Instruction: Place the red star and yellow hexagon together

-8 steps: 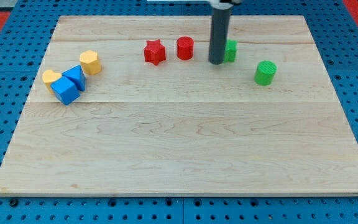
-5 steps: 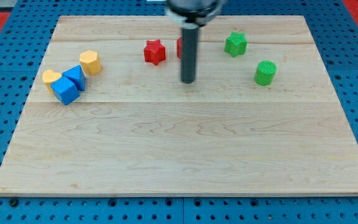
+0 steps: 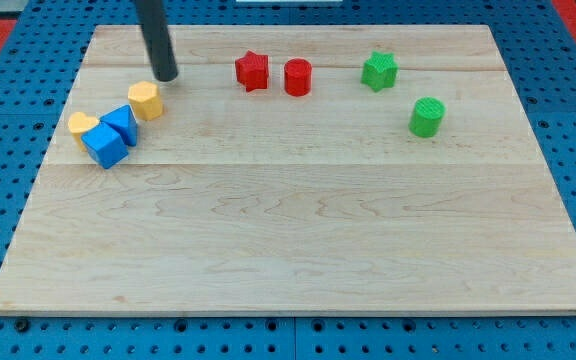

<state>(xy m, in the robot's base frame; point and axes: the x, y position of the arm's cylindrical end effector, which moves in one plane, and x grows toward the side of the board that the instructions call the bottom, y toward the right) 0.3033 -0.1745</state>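
The red star (image 3: 252, 71) lies near the view's top, left of centre, next to a red cylinder (image 3: 298, 77). The yellow hexagon (image 3: 145, 100) lies at the view's left. My tip (image 3: 165, 77) stands just above and right of the yellow hexagon, close to it; touching cannot be told. The red star is well to the tip's right.
A yellow heart (image 3: 83, 126), a blue triangle (image 3: 120, 123) and a blue cube (image 3: 104, 146) cluster below-left of the hexagon. A green star (image 3: 379, 70) and a green cylinder (image 3: 427, 116) lie at the view's upper right. The wooden board (image 3: 298, 250) sits on a blue pegboard.
My tip has swept from the green star at the upper right, leftward past the red blocks, to just beside the yellow hexagon. The red star has shifted slightly up.
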